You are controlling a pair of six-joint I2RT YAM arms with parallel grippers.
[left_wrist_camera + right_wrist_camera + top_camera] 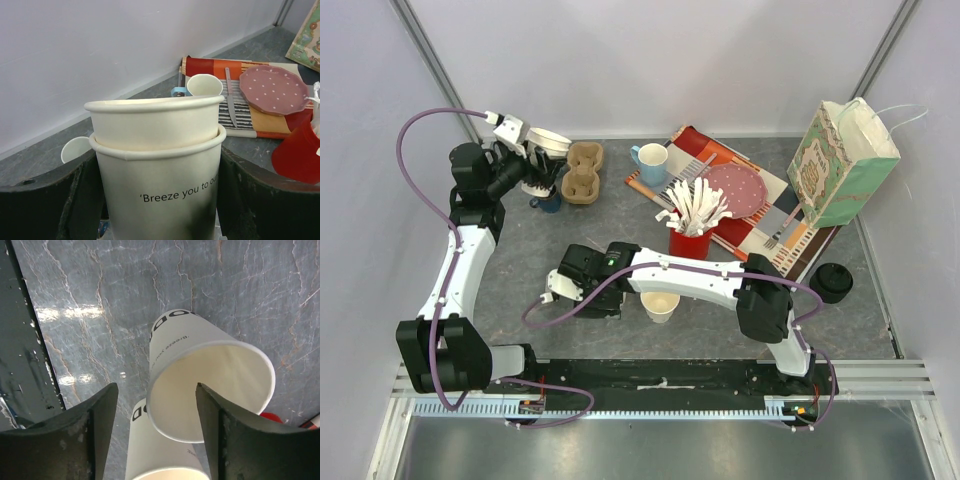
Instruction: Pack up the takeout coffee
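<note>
At the far left, the left gripper (540, 165) pinched a nested pair of paper cups (157, 150) by the outer cup's sides, holding it up just beside the one cardboard carrier (585, 170). A dark blue mug (549, 201) below it was mostly hidden, and a white rim (75, 148) behind the finger was too cut off to name. Further right stood one light blue mug (650, 160).

Near the middle, the right gripper (156, 390) had its fingers spread astride one wall of an upright paper cup (210, 380), with the left finger clear of it. A second cup (165, 460) was cut off by the frame's bottom edge. That made four lidless cups, though from above only a single open cup (660, 305) showed beside the arm.

To the right were one red holder (690, 242) of white cutlery, one pink plate (738, 190), one gift bag (845, 160) and a black round thing (832, 282) that was hard to make out.
</note>
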